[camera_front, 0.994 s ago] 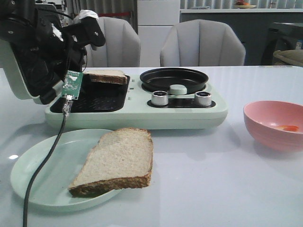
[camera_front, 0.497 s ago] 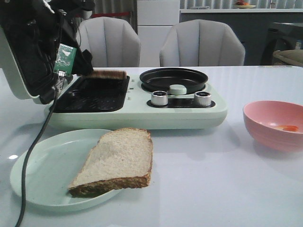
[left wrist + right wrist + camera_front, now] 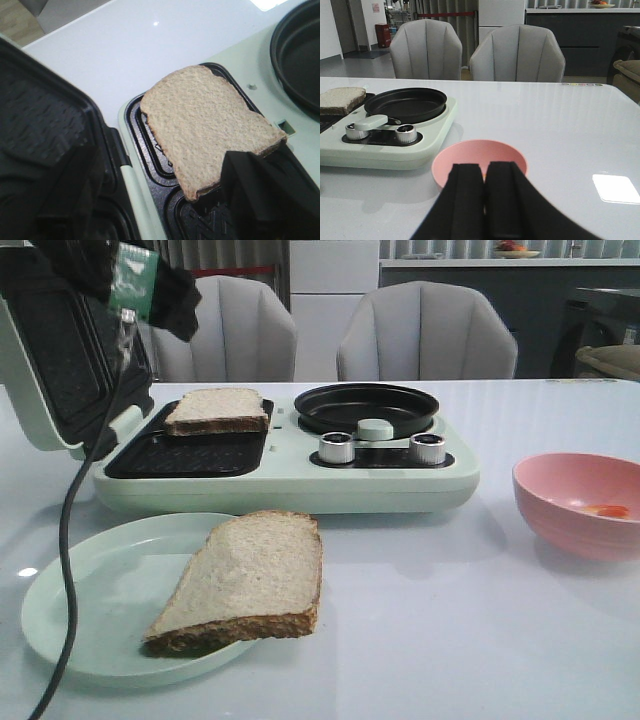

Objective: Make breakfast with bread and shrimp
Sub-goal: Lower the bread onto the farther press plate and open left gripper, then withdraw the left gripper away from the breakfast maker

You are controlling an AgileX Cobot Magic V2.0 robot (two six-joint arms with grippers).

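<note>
There are two slices of bread. One slice (image 3: pixel 217 410) lies flat on the black grill plate of the pale green breakfast maker (image 3: pixel 290 480), at the far left. The other slice (image 3: pixel 250 580) lies on a green plate (image 3: pixel 90 610), near and left. One shrimp (image 3: pixel 607 510) sits in the pink bowl (image 3: pixel 575 502) on the right. The left pincer (image 3: pixel 165 210) hangs wide above the grill, holding nothing. The right pincer (image 3: pixel 485 195) is pressed together in front of the bowl. The tabletop (image 3: pixel 450 640) is white and shiny. Two grey chairs (image 3: pixel 428 332) stand behind it.
</note>
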